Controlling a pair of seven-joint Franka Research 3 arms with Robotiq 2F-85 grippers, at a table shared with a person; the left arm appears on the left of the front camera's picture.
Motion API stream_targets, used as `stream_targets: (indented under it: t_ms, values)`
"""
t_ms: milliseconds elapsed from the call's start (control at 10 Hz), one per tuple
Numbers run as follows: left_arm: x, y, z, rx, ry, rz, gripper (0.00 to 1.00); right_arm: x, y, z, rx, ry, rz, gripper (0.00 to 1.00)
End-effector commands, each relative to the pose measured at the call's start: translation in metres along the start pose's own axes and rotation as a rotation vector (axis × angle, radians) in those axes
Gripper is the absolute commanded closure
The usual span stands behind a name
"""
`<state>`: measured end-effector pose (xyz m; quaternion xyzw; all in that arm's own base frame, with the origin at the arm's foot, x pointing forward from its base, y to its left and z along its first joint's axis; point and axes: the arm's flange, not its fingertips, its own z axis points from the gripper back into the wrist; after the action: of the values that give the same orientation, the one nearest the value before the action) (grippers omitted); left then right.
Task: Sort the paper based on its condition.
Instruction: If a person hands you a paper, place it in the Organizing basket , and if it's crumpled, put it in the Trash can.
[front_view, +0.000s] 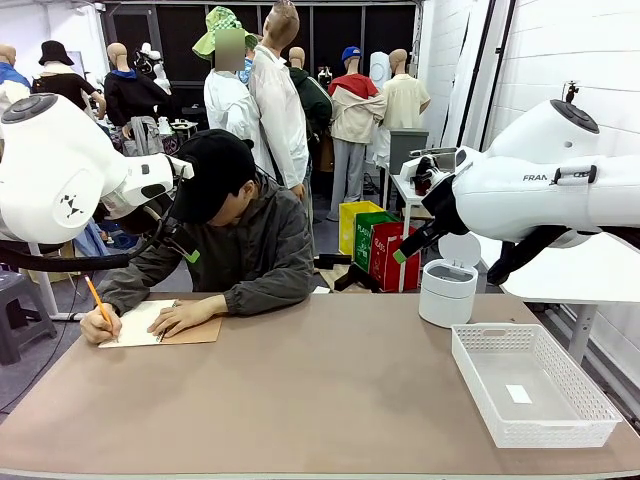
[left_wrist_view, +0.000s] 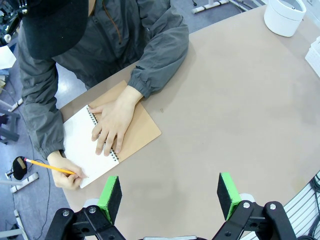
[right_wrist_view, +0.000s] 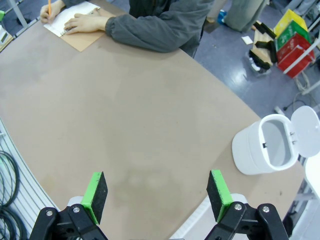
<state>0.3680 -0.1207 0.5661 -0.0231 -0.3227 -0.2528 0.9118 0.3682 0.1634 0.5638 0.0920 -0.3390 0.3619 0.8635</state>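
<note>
On far tabletop (left_wrist_view: 225, 100), person's hand (left_wrist_view: 112, 125) across paper (left_wrist_view: 80, 145) and notebook (left_wrist_view: 142, 131); left fingers (left_wrist_view: 109, 192), right fingers (right_wrist_view: 95, 191) apart.

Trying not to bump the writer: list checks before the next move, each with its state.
1. Left tool open: ok.
2. Right tool open: ok.
3. Page free: not ok; one hand rests on the notebook, the other hand writes with a pencil.
4. Page's condition: cannot tell.
5. Bin lid open: ok.
6. Basket upright: ok.
</note>
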Motion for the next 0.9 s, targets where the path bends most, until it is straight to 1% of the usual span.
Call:
stream_targets:
  t_ms: [0,800]
  values:
    - [0.0008,0.0005,0.0006,-0.002,0.006,0.001,0.0,-0.0002,-0.0007,-0.0001,-0.006,0.004,0.001,0.0]
    - [0.0008,0.0005,0.0006,-0.002,0.006,0.001,0.0,-0.0002,-0.0007,-0.0001,-0.006,0.004,0.001,0.0]
